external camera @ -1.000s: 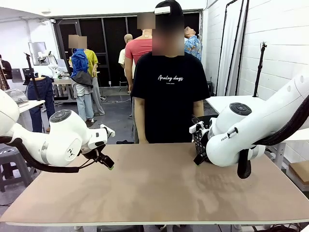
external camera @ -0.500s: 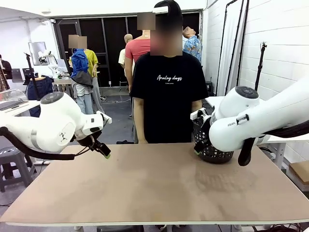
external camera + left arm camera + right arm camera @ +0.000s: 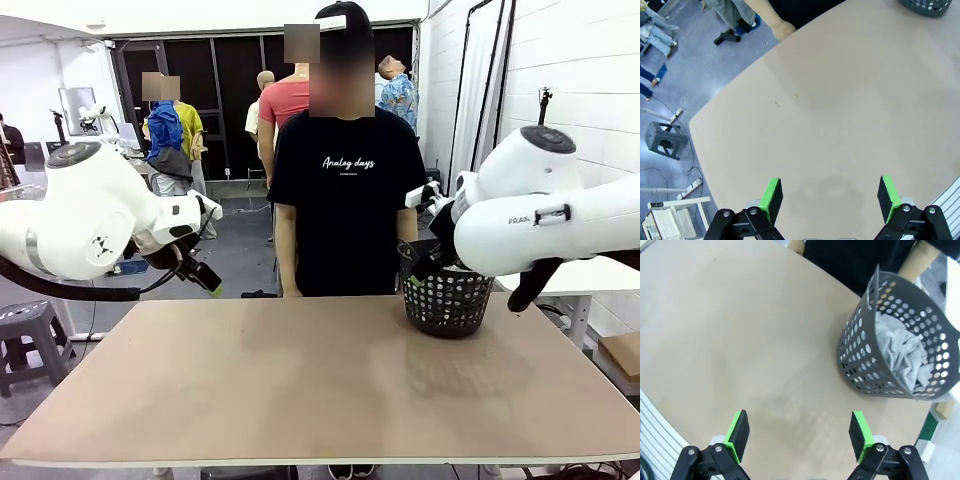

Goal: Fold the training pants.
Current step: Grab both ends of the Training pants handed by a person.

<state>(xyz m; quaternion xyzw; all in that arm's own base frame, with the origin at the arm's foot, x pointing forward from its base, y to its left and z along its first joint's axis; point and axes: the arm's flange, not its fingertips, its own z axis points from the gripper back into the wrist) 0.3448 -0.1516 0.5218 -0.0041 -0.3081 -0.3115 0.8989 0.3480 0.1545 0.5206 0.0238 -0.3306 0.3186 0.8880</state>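
Training pants (image 3: 900, 357) sit bunched in the basket (image 3: 860, 360) on the desk (image 3: 300, 380); folding not started. Left gripper (image 3: 827, 192), right gripper (image 3: 797, 432): fingers (image 3: 737, 432) spread, empty. Next, likely: pull them out flat.

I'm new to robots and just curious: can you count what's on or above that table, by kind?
Baskets: 1, the mesh basket
Garments: 1, the grey training pants, bunched inside it
Tools: 2, the left tool and the right tool, both open and empty
Total: 4
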